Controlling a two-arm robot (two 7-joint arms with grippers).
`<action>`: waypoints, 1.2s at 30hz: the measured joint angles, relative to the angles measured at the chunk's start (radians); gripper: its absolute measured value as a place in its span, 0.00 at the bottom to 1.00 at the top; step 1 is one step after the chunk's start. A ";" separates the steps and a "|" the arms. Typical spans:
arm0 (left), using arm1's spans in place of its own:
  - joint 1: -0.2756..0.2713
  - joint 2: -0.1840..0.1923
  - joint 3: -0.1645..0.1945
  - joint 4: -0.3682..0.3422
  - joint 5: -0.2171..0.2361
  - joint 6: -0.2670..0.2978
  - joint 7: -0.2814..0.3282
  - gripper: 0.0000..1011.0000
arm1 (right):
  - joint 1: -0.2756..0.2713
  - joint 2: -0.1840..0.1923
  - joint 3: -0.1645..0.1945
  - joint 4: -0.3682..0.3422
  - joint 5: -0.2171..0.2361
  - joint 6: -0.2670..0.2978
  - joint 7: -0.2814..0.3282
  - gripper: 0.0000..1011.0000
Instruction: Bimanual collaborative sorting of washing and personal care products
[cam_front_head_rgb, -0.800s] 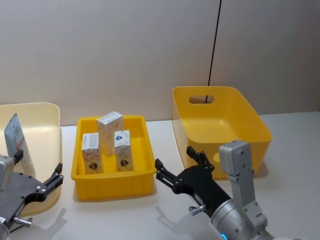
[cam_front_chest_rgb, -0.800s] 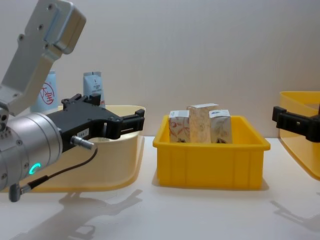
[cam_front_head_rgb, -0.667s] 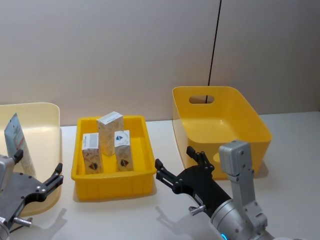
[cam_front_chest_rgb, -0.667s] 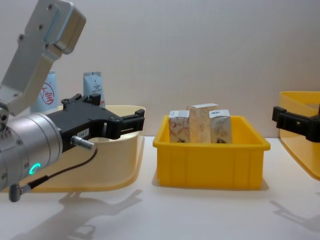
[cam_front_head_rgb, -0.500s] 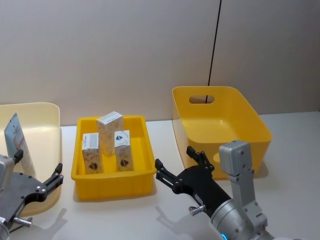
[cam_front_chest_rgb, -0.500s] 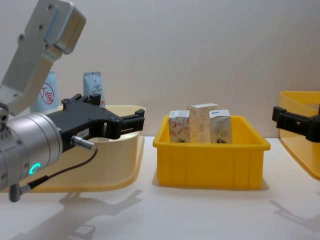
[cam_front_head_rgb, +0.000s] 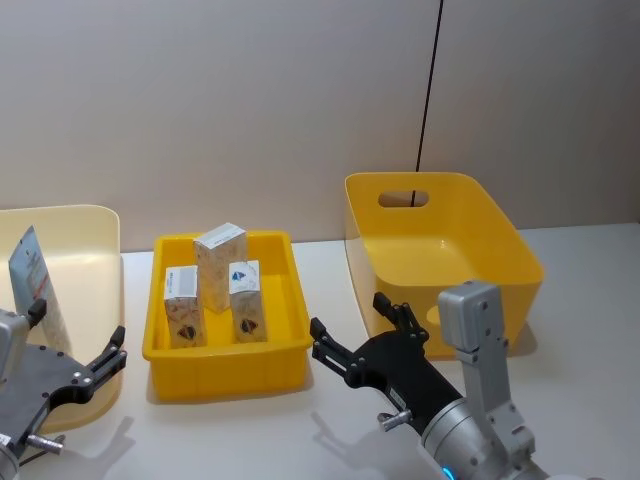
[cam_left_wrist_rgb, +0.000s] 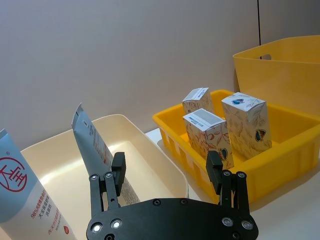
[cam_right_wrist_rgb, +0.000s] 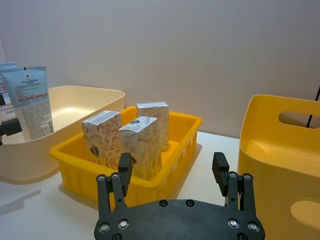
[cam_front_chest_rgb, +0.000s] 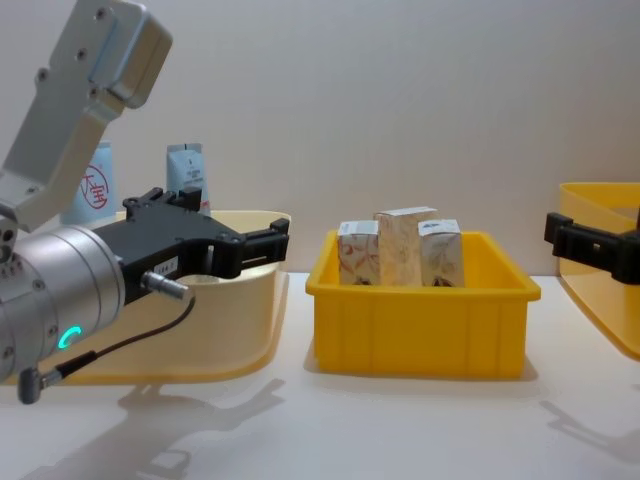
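Inside yellow tray (cam_front_head_rgb: 225, 372), three patterned cartons (cam_front_head_rgb: 220, 262)

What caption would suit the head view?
Open left gripper and open right gripper flank a yellow tray holding three patterned cartons.

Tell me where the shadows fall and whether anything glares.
Head view: the left gripper and right gripper throw soft shadows on the white table beneath them. Chest view: the yellow tray casts a faint shadow at its base; no harsh glare anywhere.
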 joint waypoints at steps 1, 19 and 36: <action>0.000 0.000 0.000 0.000 0.000 0.000 0.000 0.99 | 0.000 0.000 0.000 0.000 0.000 0.000 0.000 0.99; 0.000 0.000 0.000 0.000 0.000 0.000 0.000 0.99 | 0.000 0.000 0.000 0.000 0.000 0.000 0.000 0.99; 0.000 0.000 0.000 0.000 0.000 0.000 0.000 0.99 | 0.000 0.000 0.000 0.000 0.000 0.000 0.000 0.99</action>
